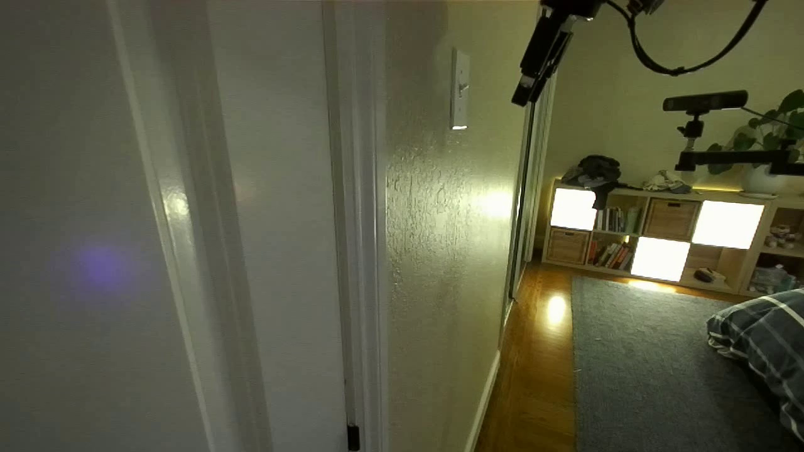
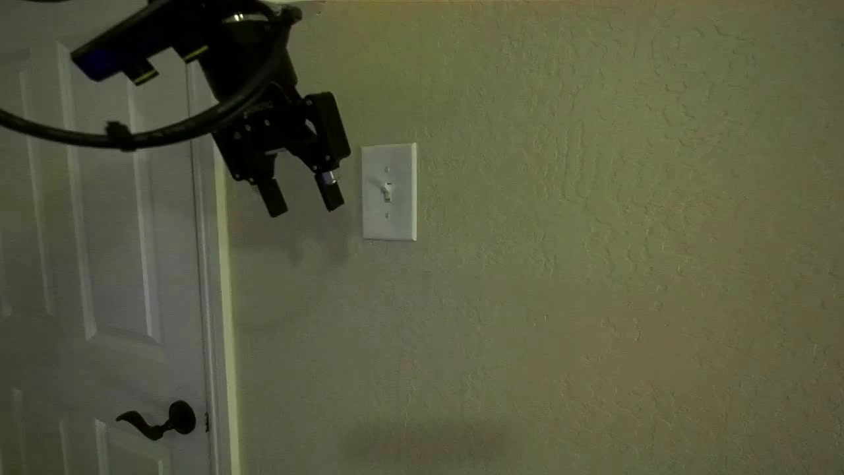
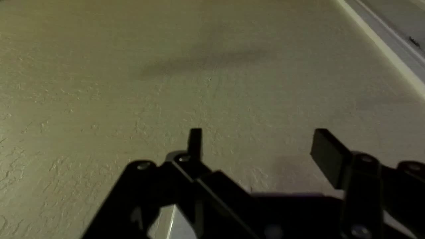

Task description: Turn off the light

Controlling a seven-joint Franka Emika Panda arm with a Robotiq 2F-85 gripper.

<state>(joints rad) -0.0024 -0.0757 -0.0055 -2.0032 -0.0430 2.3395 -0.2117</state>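
Note:
A small white upright switch plate with a toggle is on the wall in both exterior views (image 1: pixel 460 103) (image 2: pixel 401 221). The toggle (image 2: pixel 387 191) seems to point up. My black gripper (image 2: pixel 305 203) is open, with nothing between its fingers. In that exterior view it points down and appears just left of the plate, its fingertips around the toggle's height. In an exterior view, the gripper (image 1: pixel 525 95) hangs out from the wall, apart from the plate. In the wrist view, the open fingers (image 3: pixel 258 139) face bare wall. A pale edged surface (image 3: pixel 182 227), likely the plate, shows partly behind the gripper.
A white door (image 2: pixel 119 264) with a dark handle (image 2: pixel 165 420) and its frame stand beside the wall. A camera on a mount (image 1: pixel 705 102), a cube shelf (image 1: pixel 666 220) with glowing compartments, a rug (image 1: pixel 641 364) and a bed (image 1: pixel 766 339) are farther off. A cable hangs from the arm.

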